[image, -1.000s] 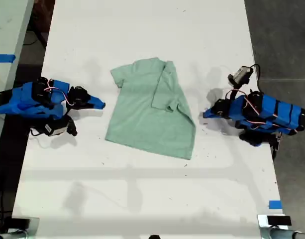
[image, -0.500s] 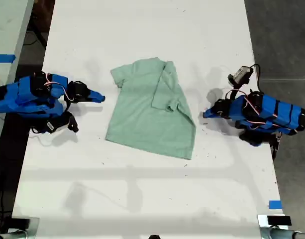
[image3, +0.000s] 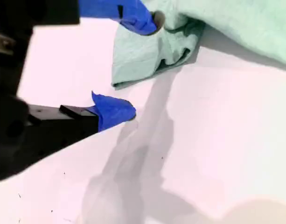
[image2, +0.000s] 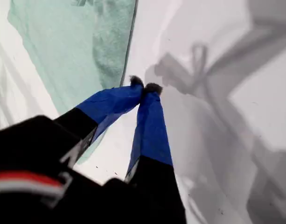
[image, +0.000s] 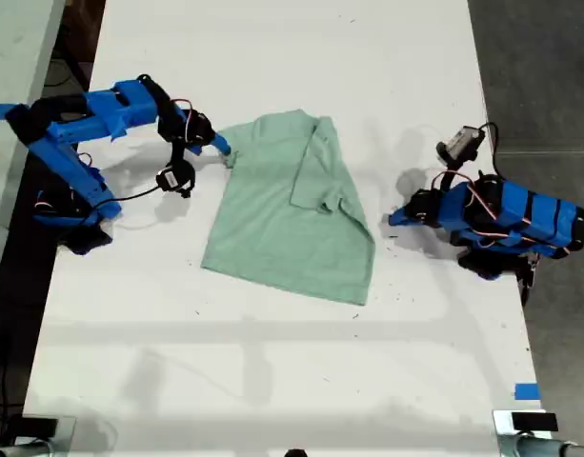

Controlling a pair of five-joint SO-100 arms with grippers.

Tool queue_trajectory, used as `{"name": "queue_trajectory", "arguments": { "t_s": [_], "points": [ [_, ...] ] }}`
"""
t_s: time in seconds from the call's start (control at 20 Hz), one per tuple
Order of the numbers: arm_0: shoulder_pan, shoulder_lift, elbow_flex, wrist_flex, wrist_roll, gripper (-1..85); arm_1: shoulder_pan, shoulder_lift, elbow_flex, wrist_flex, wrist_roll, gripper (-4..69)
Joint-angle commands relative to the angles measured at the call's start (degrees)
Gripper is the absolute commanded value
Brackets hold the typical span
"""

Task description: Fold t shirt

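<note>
Closed, with its blue-taped tips pressed together and nothing between them, my first gripper (image2: 145,86) hangs over bare tabletop just beside the t shirt's (image: 272,219) edge on the exterior view's right. My second gripper (image3: 140,65) stands with its jaws wide apart at the sleeve on the exterior view's left: one fingertip (image3: 149,21) is at the crumpled sleeve cloth, the other over bare table, and nothing is clamped.

The table (image: 272,57) is a long, smooth white surface speckled with small dark marks and crossed by soft grey shadows of the arms. Beside it, on the exterior view's right, lies a dark grey floor (image: 539,76).

The t shirt is pale mint-green soft cloth, lying flat near the table's middle between the two arms. One side is folded in over the body, so it makes a rough, tilted trapezoid.

A small piece of blue tape (image: 526,391) is stuck near the table's edge at the exterior view's lower right.
</note>
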Motion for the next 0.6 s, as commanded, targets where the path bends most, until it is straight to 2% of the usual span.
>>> {"name": "queue_trajectory", "arguments": {
  "t_s": [0.0,0.2,0.3,0.45,0.55],
  "points": [
    [-2.72,-8.26,-12.30,0.62,1.41,24.8,-0.18,0.79,2.99,-0.26,0.26,2.0],
    [-3.78,-24.96,-28.21,5.80,0.00,22.3,-0.35,0.79,2.90,-0.26,0.26,2.0],
    [-5.71,-30.94,-33.31,10.02,-4.22,0.0,-0.44,0.79,2.90,-0.26,0.26,2.0],
    [-4.57,-28.04,-35.86,13.80,-7.29,-0.1,-0.62,0.79,2.90,-0.26,0.35,2.0],
    [0.35,-22.41,-41.13,17.67,-9.93,-0.1,-0.53,0.79,2.90,-0.26,0.35,2.0]
  ]
}}
